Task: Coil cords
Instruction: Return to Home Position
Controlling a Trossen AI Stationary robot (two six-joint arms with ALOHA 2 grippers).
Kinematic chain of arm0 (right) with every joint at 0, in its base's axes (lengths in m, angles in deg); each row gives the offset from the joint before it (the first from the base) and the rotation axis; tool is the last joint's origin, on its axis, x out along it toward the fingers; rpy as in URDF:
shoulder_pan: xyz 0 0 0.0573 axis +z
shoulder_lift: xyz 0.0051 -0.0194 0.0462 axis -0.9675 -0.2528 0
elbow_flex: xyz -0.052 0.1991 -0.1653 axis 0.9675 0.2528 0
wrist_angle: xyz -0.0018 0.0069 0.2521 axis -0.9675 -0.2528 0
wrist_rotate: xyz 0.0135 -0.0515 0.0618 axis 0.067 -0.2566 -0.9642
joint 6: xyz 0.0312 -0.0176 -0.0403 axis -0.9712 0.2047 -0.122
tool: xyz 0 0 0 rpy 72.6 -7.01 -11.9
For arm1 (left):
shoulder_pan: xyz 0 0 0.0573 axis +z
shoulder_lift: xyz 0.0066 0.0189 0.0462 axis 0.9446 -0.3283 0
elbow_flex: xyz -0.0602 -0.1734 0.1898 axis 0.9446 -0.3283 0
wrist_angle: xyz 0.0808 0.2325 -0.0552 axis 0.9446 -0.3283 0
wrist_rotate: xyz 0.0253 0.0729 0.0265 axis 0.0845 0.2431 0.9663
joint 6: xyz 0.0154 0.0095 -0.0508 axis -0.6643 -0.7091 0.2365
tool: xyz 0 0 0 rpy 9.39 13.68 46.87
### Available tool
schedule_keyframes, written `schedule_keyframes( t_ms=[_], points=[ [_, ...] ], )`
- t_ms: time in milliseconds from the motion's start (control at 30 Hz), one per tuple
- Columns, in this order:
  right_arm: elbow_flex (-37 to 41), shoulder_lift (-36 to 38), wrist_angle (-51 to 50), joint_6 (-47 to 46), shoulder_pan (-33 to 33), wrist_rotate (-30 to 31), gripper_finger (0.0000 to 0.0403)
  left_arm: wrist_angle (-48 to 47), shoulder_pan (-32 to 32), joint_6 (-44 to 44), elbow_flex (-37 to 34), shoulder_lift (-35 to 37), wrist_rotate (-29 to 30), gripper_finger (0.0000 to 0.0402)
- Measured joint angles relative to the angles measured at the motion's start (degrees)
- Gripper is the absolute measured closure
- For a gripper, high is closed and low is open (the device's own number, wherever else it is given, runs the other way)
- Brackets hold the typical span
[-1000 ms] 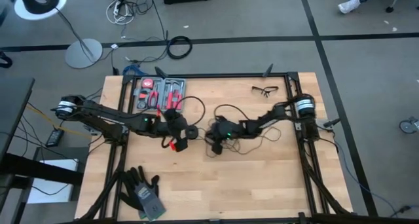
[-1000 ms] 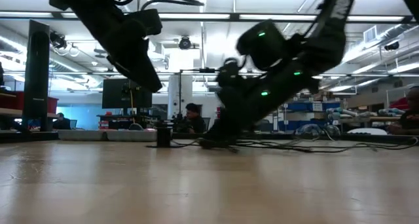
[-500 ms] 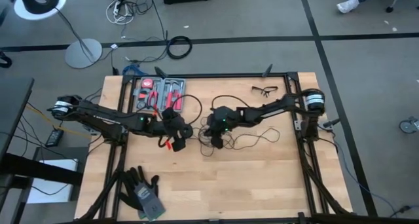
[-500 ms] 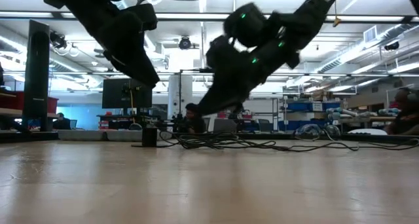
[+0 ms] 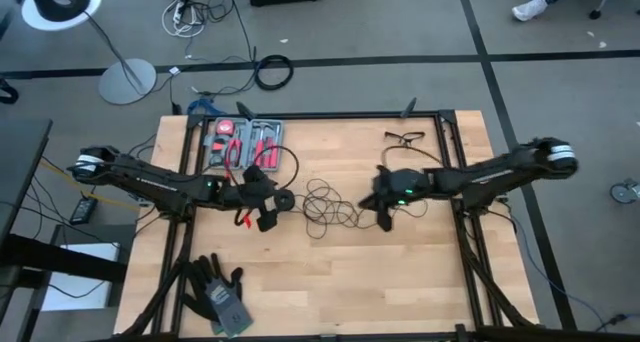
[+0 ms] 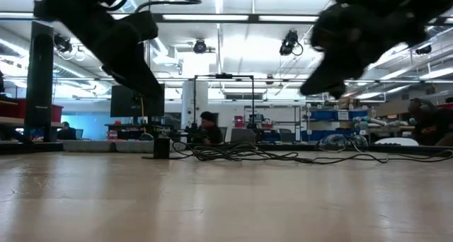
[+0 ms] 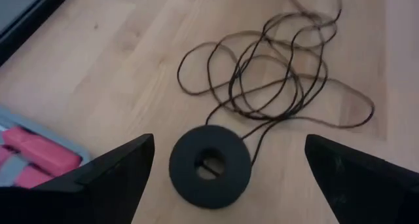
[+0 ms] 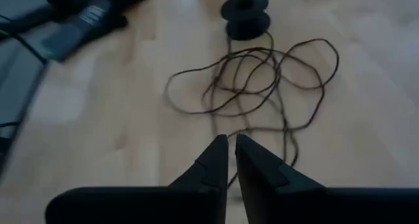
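Note:
The thin black cord (image 5: 325, 202) lies in loose, overlapping loops mid-table, also seen in the left wrist view (image 7: 275, 73) and the right wrist view (image 8: 255, 80). Its round black puck (image 5: 285, 198) lies flat at the loops' left end. My left gripper (image 5: 263, 215) hovers open over the puck (image 7: 209, 165), one finger on either side, without touching it. My right gripper (image 5: 383, 219) is shut and raised above the table to the right of the loops (image 8: 231, 140). In the low view the cord (image 6: 241, 153) stays flat on the table.
A grey case with red-handled tools (image 5: 245, 142) lies at the far left. Safety glasses (image 5: 405, 137) lie at the far right, and dark gloves (image 5: 215, 292) at the near left edge. More of the cord trails toward the right (image 6: 368, 157).
My right gripper has risen off the cord heap and gone toward the table's right edge. The cord, spread wider before, now lies gathered in loose loops beside the puck. The puck has slid slightly toward the left, and my left gripper has shifted a little with it.

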Motion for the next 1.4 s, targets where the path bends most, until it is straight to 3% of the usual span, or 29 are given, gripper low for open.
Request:
schedule_keyframes(
  t_ms=[233, 333, 533, 800, 1133, 1400],
  points=[
    [8.2, 17.4, -8.2, -5.9, 4.2, 3.6, 0.037, 10.0, 0.0, 0.1, -11.4, 10.4, -3.2, 0.0002],
    [9.9, 23.7, -13.5, -6.8, 5.6, 7.7, 0.037, 11.6, 0.0, -0.2, -15.5, 15.3, -2.4, 0.0002],
    [12.3, 32.0, -14.0, -6.8, 6.9, 10.3, 0.037, 16.6, 0.0, -1.2, -24.3, 23.8, 0.4, 0.0002],
    [12.4, 33.9, -18.1, -7.4, 7.0, 10.0, 0.0369, 28.5, 0.0, -3.1, -34.1, 31.3, 1.5, 0.0002],
    [12.4, 33.8, -19.4, -8.4, 7.0, 10.1, 0.0369, 26.1, 0.1, -5.8, -34.3, 39.9, 0.3, 0.0002],
    [12.4, 33.9, -19.3, -9.2, 7.0, 10.1, 0.0369, 25.3, 0.1, -9.5, -34.3, 50.7, -2.5, 0.0002]
  ],
)
